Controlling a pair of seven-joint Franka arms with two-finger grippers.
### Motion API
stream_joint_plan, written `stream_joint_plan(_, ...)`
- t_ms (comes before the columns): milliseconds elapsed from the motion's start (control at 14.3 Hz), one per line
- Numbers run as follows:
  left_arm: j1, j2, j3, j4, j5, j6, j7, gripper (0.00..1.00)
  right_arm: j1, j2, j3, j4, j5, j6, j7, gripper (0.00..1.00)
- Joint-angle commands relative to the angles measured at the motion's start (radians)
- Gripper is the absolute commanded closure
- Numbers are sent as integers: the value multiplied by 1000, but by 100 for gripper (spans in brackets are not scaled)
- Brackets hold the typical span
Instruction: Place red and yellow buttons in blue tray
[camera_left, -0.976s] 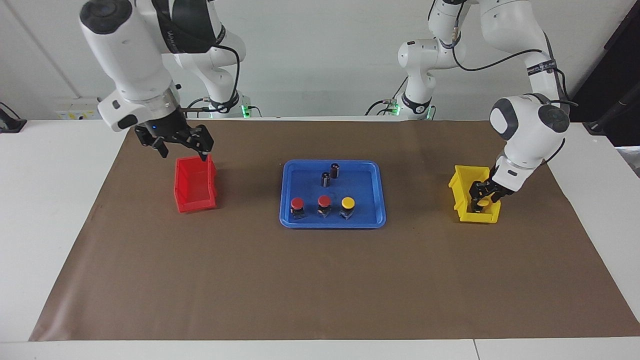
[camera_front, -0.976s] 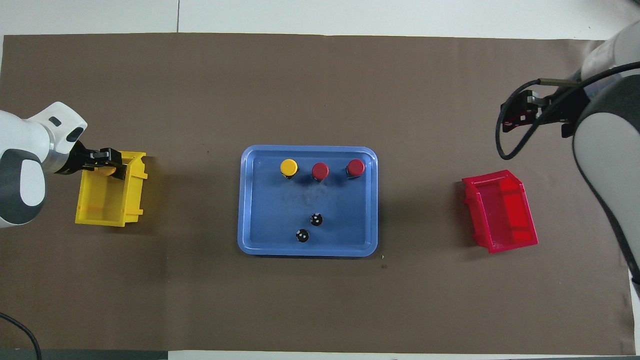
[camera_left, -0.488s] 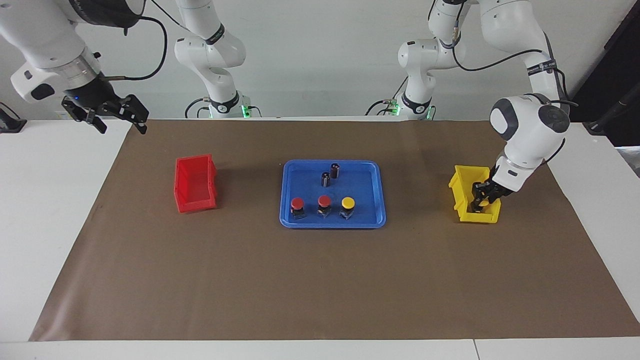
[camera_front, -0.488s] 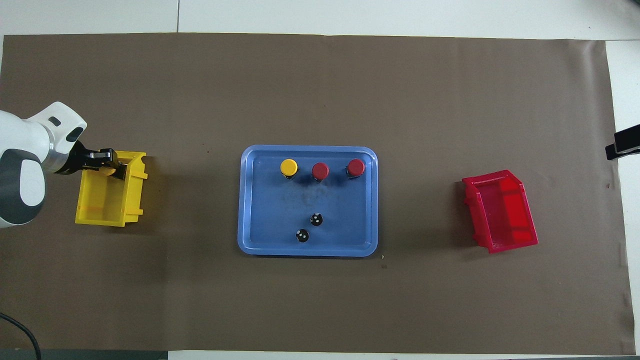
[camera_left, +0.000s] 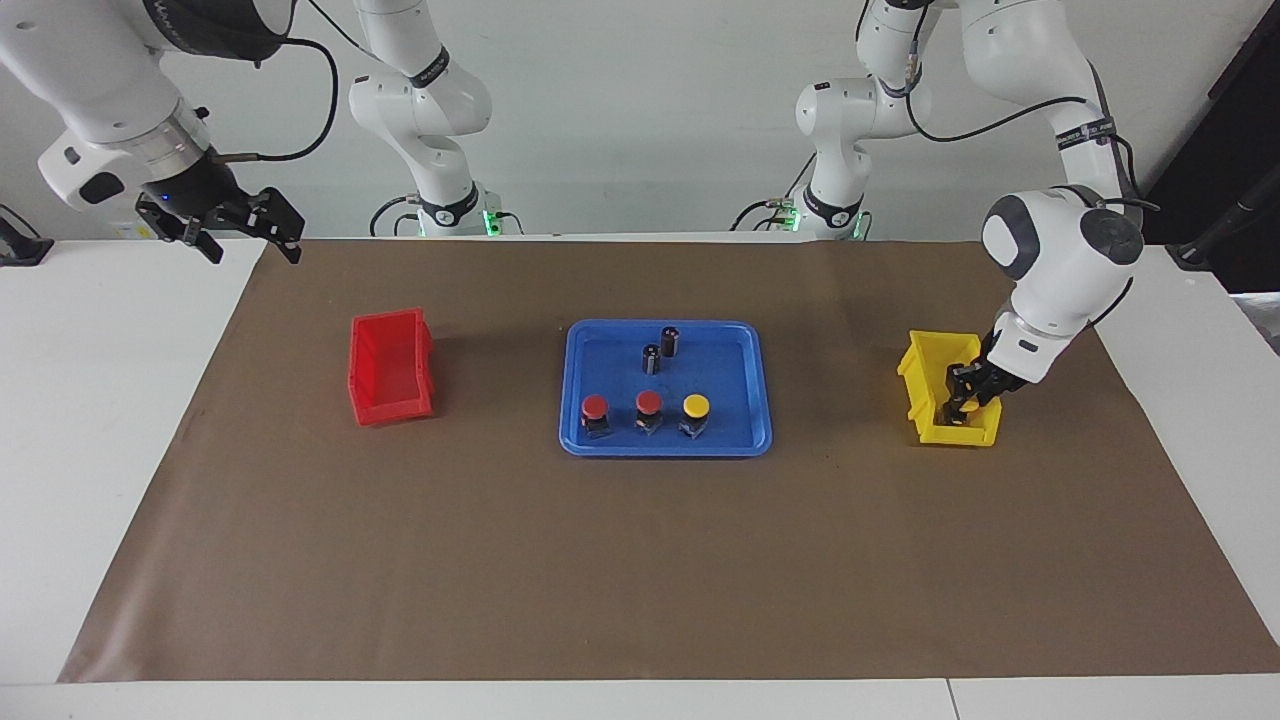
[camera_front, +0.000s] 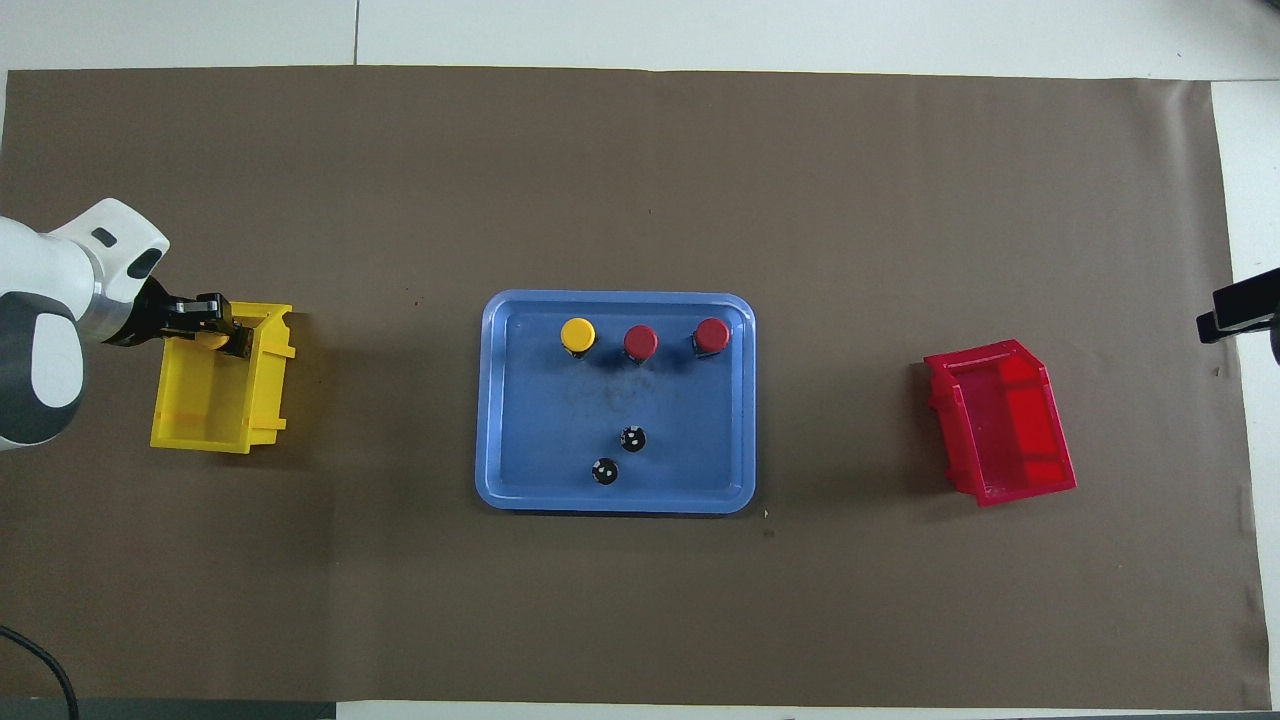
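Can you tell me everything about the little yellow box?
The yellow box is a small open-topped bin that looks like shiny plastic, with ribs on its outside walls. It sits upright on the brown paper at the left arm's end of the table, apart from the blue tray. The left end effector reaches down inside it, shut on a yellow button at the part of the box farthest from the robots. The rest of the inside looks bare.

I am pulling my right gripper up and away from the red bin, swinging it out to the mat's edge at my right arm's end, while my left gripper is clamping tight on the yellow button inside the yellow bin.
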Motion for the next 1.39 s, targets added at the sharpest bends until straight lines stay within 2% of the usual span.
stream_joint_plan(0, -14, 3, -10, 181, 28, -260, -45, 98, 11, -17, 11, -27, -63, 23, -6, 0)
stream_joint_plan(139, -56, -6, -45, 319, 133, -443, -106, 98, 9, -20, 12, -27, -60, 20, -12, 0)
stream_joint_plan(209, -54, -13, -91, 373, 138, -509, -169, 99, 8, -20, 12, -27, -55, 20, -11, 0)
stream_joint_plan(279, -53, -17, -128, 384, 135, -519, -271, 98, 6, -20, 14, -27, -52, 21, -11, 0)
stream_joint_plan(348, -48, -19, -171, 370, 132, -487, -383, 98, 6, -20, 14, -28, -52, 20, -11, 0)
stream_joint_plan(488, -42, -42, -242, 285, 77, -337, -558, 99, 8, -25, 12, -39, -52, 18, -8, 0)
stream_joint_plan(836, -56, 10, -350, 238, 0, -170, -667, 99, 11, -26, 15, -39, -52, 11, -12, 0)
stream_joint_plan(1045, -54, 35, -426, 199, 0, -87, -688, 99, 1, -26, 15, -39, -49, 11, -31, 0)
stream_joint_plan(1324, -56, 50, -475, 148, 0, -57, -707, 99, 9, -26, 15, -39, -51, 11, -29, 0)
